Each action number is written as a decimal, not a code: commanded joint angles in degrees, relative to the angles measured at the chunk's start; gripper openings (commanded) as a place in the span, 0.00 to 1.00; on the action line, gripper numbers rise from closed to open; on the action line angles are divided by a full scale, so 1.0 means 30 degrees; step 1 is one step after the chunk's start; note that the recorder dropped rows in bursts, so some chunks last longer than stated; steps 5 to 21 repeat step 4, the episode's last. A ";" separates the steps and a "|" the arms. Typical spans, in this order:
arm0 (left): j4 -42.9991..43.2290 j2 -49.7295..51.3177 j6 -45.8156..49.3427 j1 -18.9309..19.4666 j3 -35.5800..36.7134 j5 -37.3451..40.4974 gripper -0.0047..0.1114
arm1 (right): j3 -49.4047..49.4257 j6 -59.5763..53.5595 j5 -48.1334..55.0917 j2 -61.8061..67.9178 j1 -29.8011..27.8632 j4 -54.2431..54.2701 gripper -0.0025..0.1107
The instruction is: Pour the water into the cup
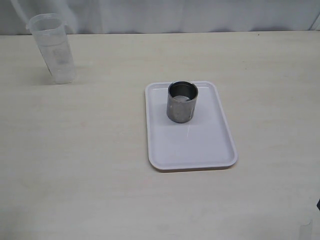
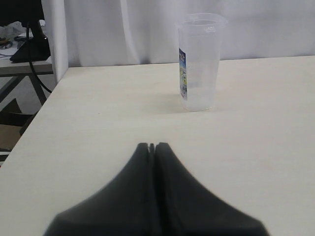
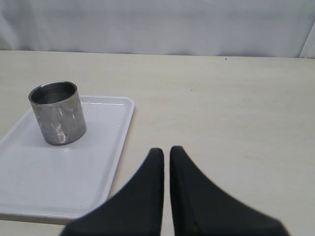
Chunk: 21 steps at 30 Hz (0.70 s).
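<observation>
The cup (image 1: 182, 101) is a short shiny steel cylinder standing upright at the far end of a white tray (image 1: 192, 147). It also shows in the right wrist view (image 3: 57, 113). A tall translucent plastic jug (image 1: 51, 47) stands at the table's far left with a little clear water (image 1: 62, 72) in its bottom. My left gripper (image 2: 151, 145) is shut and empty, well above the table, well short of the jug (image 2: 199, 59). My right gripper (image 3: 167, 150) is shut and empty, beside the tray's (image 3: 44, 182) edge. Neither gripper shows in the exterior view.
The pale wooden table ends at a white curtain behind the jug. In the left wrist view the table's side edge (image 2: 47, 98) is well left of the jug, with a desk and cables (image 2: 29, 46) beyond it.
</observation>
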 commanded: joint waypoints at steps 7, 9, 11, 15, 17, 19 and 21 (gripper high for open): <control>-0.0072 -0.0040 0.0044 0.0018 0.0055 -0.0137 0.04 | 0.0014 0.0047 0.0103 -0.0079 0.0011 -0.0094 0.06; -0.0072 -0.0040 0.0044 0.0018 0.0055 -0.0137 0.04 | 0.0014 0.0047 0.0103 -0.0079 0.0011 -0.0094 0.06; -0.0072 -0.0040 0.0044 0.0018 0.0055 -0.0137 0.04 | 0.0014 0.0047 0.0103 -0.0079 0.0011 -0.0094 0.06; -0.0072 -0.0040 0.0044 0.0018 0.0055 -0.0137 0.04 | 0.0014 0.0047 0.0103 -0.0079 0.0011 -0.0094 0.06; -0.0072 -0.0040 0.0044 0.0018 0.0055 -0.0137 0.04 | 0.0014 0.0047 0.0103 -0.0079 0.0011 -0.0094 0.06; -0.0072 -0.0040 0.0044 0.0018 0.0055 -0.0137 0.04 | 0.0014 0.0047 0.0103 -0.0079 0.0011 -0.0094 0.06; -0.0072 -0.0040 0.0044 0.0018 0.0055 -0.0137 0.04 | 0.0014 0.0047 0.0103 -0.0079 0.0011 -0.0094 0.06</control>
